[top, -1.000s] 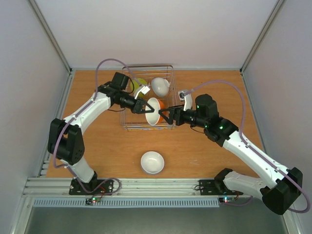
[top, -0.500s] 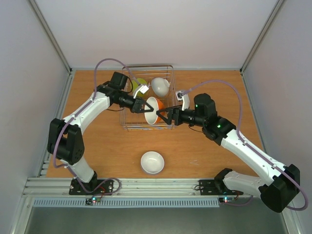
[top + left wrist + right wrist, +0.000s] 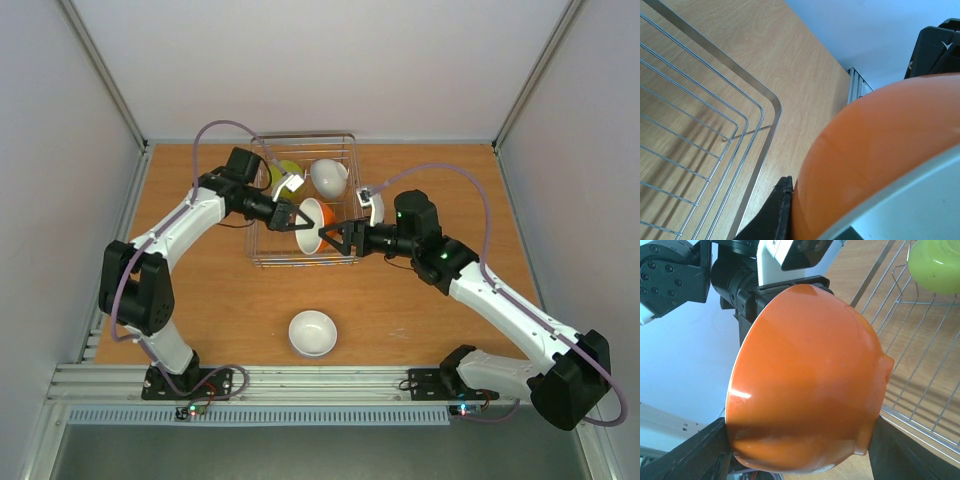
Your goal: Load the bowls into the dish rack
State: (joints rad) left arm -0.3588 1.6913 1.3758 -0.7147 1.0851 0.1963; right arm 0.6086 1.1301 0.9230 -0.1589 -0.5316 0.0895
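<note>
The orange bowl [image 3: 328, 216] hangs tilted on its side above the front right part of the dish rack [image 3: 262, 258]. My left gripper [image 3: 300, 222] is shut on its rim; one black finger [image 3: 776, 210] lies against the orange wall [image 3: 875, 150], and the other finger is hidden. My right gripper [image 3: 335, 238] comes from the right with its fingers [image 3: 695, 455] pressed on both sides of the same bowl [image 3: 805, 375], rim and foot. A yellow-green bowl [image 3: 285, 172] and a white bowl [image 3: 330, 177] lie in the rack's back half. Another white bowl [image 3: 312, 332] stands upright on the table in front.
The wire rack [image 3: 920, 340] sits at the table's back centre, with the yellow-green bowl [image 3: 935, 265] in its far corner. Grey walls enclose the wooden table on both sides. The arm bases and an aluminium rail run along the near edge.
My right gripper has moved left onto the orange bowl and its jaws have narrowed around it. The left arm has kept the bowl still.
</note>
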